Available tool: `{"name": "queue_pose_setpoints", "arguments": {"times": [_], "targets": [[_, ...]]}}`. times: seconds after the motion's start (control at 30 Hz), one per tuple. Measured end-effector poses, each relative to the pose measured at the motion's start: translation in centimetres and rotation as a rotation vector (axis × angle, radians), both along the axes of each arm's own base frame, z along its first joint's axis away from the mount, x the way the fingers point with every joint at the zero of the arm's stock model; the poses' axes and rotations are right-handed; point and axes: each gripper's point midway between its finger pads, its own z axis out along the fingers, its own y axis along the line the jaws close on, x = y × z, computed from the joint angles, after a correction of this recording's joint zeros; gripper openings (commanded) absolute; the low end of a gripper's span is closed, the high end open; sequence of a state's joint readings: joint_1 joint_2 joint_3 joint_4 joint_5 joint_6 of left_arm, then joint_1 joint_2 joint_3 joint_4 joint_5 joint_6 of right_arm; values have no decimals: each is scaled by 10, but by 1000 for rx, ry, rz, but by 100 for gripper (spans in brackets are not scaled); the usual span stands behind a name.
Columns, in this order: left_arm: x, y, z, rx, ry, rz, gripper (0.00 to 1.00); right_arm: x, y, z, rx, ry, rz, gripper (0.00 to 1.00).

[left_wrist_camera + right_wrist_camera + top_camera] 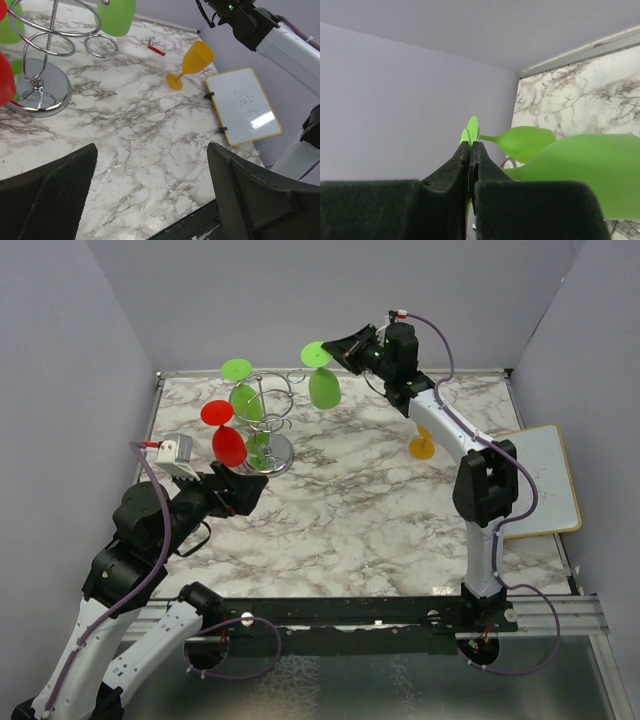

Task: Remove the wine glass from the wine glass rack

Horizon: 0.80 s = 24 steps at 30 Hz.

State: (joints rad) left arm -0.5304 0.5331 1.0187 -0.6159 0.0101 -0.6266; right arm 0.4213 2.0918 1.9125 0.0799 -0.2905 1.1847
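wine glass rack [279, 456]: shiny chrome wire | green wine glass [323, 388]: smooth matt plastic | table [350, 510]: smooth marble-pattern top

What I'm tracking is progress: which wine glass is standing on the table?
The yellow wine glass, upright on the marble table. The red glass and one green glass hang from the wine glass rack; the right gripper holds the other green glass.

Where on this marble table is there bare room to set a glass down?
The wide middle of the marble table is bare, between the chrome wire rack, the yellow plastic goblet and the white board. The far left corner is crowded: the rack carries a red glass and a green glass.
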Motion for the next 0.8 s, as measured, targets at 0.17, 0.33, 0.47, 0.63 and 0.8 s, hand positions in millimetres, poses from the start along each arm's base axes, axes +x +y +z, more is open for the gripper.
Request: {"name": "queue_pose_setpoints", "arguments": {"times": [0.17,0.33,0.47,0.63,0.8], "targets": [[2,-1,-2,3,12,1,94,-6,-16,-20,-5,29,26,1],[5,-5,-5,5,27,-5,94,-34,-26,-26,-45,-4,137,1],[10,-16,-5,-13,25,-41,94,-78,-35,-24,-97,-81,251,1],[19,-37,-18,-38,53,-116,94,-147,-42,-32,-136,-168,385,1],[22,-65,-34,-94,99,-228,88,-209,-42,-65,-155,-210,516,1]]}}
